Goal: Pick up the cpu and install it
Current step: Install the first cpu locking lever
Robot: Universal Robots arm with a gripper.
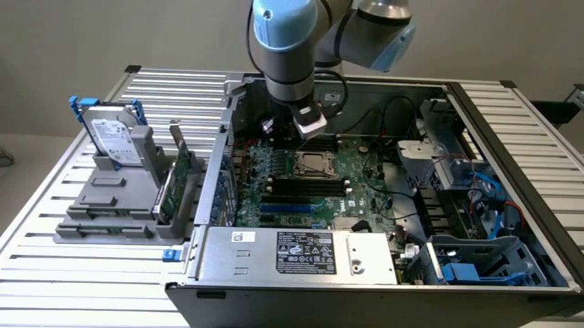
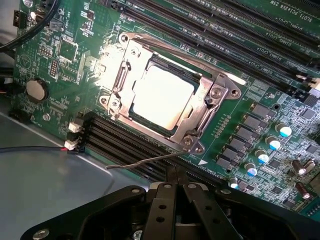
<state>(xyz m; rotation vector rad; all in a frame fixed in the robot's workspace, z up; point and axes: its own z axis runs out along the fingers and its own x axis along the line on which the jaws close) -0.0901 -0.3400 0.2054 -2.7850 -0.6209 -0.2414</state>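
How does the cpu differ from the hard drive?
The cpu is small and square, the hard drive a larger rectangle. The cpu lies flat in the socket; the hard drive stands upright in a rack. The cpu's top is bare; the hard drive has a white label. Both look metallic.

Plain grey wall point(image 1: 82, 34) stood behind, unmarked. Slatted silver metal table point(image 1: 64, 273) took up the fgd; paler floor point(image 1: 18, 157) showed at exterior view's left. Light was soft, even.
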